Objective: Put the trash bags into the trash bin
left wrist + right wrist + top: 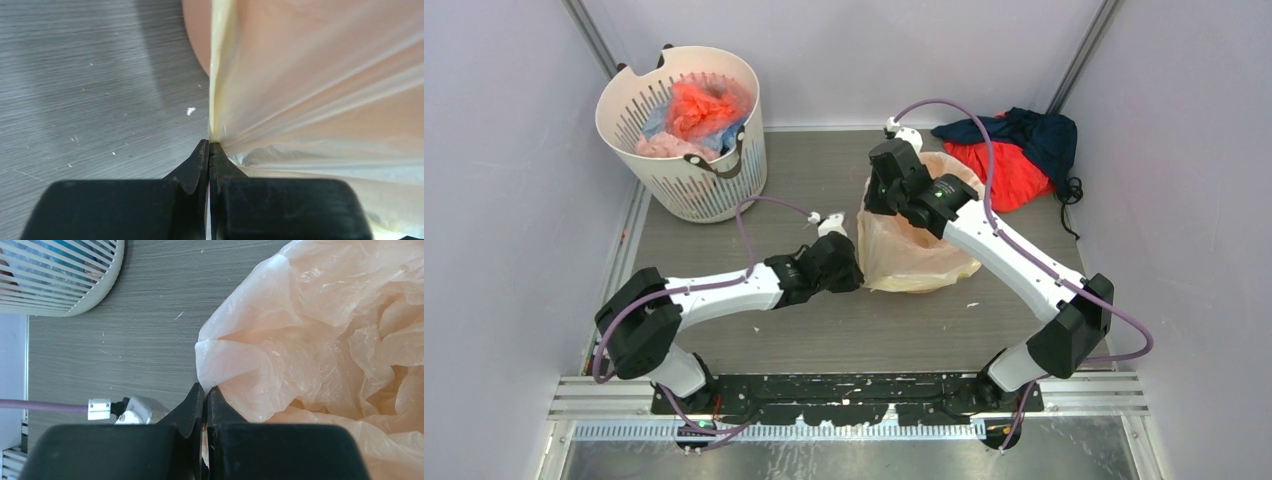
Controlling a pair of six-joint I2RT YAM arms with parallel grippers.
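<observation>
Trash bag [914, 255], pale-yellow translucent film, wrinkled, left tool [209, 145] and right tool [205, 389] each pinching its edge.

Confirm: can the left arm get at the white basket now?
Probably not as is: the left gripper is shut on the trash bag. Only bare table lies between it and the white basket.

White-shelled, black-jointed left arm [724, 288] and right arm [1004, 250]; thin purple cable [744, 225] along each; black wedge-fingered left gripper [209, 145]; small green light [942, 188] on right wrist.
</observation>
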